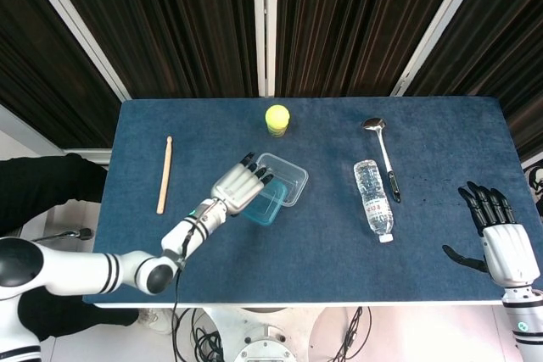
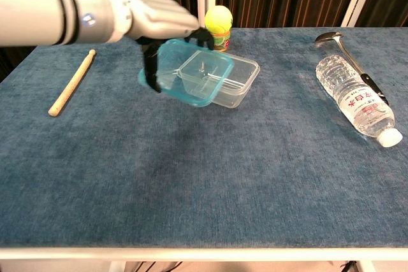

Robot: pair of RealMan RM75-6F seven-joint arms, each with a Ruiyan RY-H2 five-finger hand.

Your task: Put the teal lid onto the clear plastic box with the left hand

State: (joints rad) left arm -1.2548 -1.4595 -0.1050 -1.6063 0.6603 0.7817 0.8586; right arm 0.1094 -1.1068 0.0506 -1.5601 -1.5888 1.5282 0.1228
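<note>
My left hand (image 1: pixel 237 184) (image 2: pixel 159 22) holds the translucent teal lid (image 1: pixel 266 203) (image 2: pixel 182 73) by its edge, lifted off the table and tilted. In the chest view the lid hangs in front of the left part of the clear plastic box (image 1: pixel 286 177) (image 2: pixel 229 74), which stands on the blue table. I cannot tell whether lid and box touch. My right hand (image 1: pixel 501 242) hovers open near the table's right front corner, fingers spread, holding nothing.
A wooden stick (image 1: pixel 164 174) (image 2: pixel 71 81) lies at the left. A yellow-green small jar (image 1: pixel 277 119) (image 2: pixel 217 27) stands behind the box. A water bottle (image 1: pixel 373 199) (image 2: pixel 357 101) and a metal ladle (image 1: pixel 381 148) (image 2: pixel 343 46) lie to the right.
</note>
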